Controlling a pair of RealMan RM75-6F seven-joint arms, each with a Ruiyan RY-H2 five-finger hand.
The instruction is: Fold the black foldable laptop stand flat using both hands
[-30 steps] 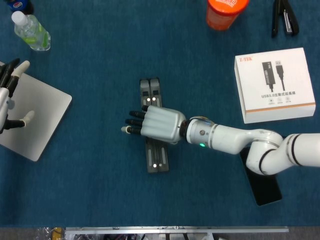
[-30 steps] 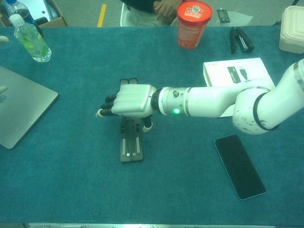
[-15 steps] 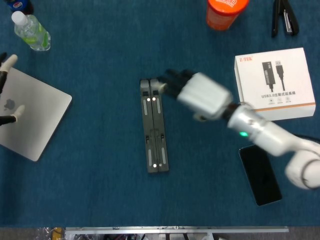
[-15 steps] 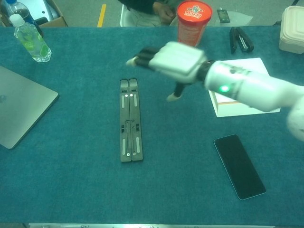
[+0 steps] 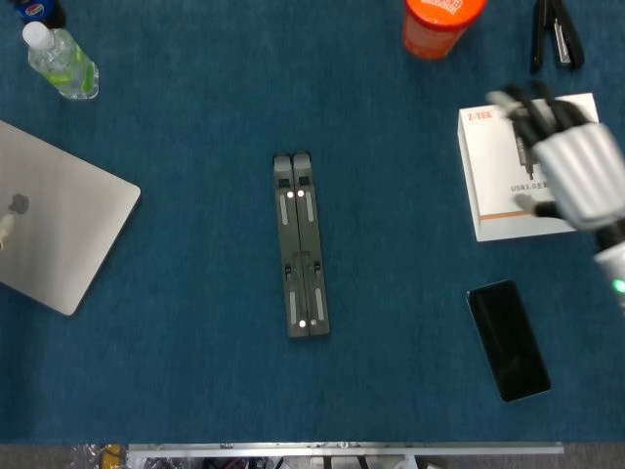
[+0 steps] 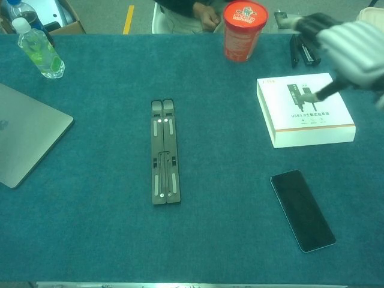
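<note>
— Where does the black foldable laptop stand [image 5: 301, 258] lie?

— Flat mid-table, both bars pressed side by side (it looks fully folded), nothing touching it.

— And the hands?

— The right hand [image 5: 569, 166] hovers over the white cable box [image 6: 305, 109], fingers apart and empty. Of the left hand [image 5: 6, 229], only a fingertip shows beside the silver laptop [image 5: 61, 227]; its fingers' state cannot be told.

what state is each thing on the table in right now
laptop stand: folded flat, untouched
laptop: lid closed
water bottle: capped, upright
orange cup: upright, lidded
phone: screen dark
white box: closed
right hand: empty, fingers apart
</note>
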